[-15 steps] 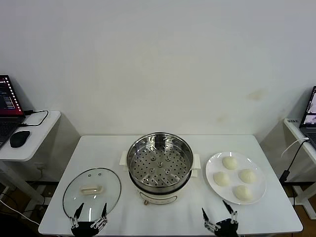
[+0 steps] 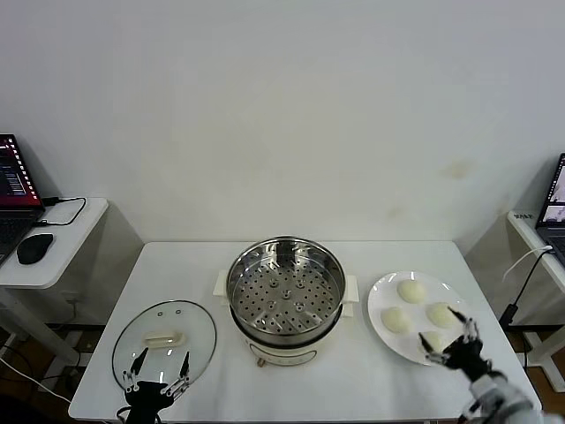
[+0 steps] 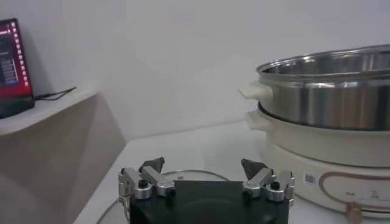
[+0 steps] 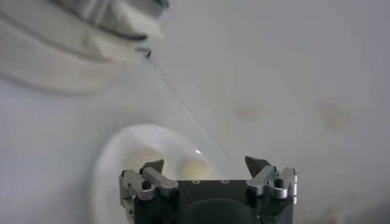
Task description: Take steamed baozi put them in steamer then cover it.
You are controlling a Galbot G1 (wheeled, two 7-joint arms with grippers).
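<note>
Four cream-white baozi lie on a white plate [image 2: 385, 296] at the table's right: one at the back [image 2: 410, 290], one left [image 2: 395, 319], one right [image 2: 439, 314], and the front one [image 2: 430, 339] partly hidden by my right gripper [image 2: 451, 335]. That gripper is open and hovers over the front baozi; the plate and two buns [image 4: 189, 166] show blurred in its wrist view. The steel steamer [image 2: 286, 290] stands open at the centre. The glass cover [image 2: 164, 340] lies flat at the left. My left gripper [image 2: 159, 370] is open and empty at the cover's near edge.
A side table with a laptop and mouse [image 2: 35, 248] stands at the far left. Another laptop [image 2: 556, 208] stands at the far right. The table's front edge runs just below my left gripper.
My right gripper has moved from the table's front edge right and away from me, over the plate's front baozi. The left gripper has hardly moved.
</note>
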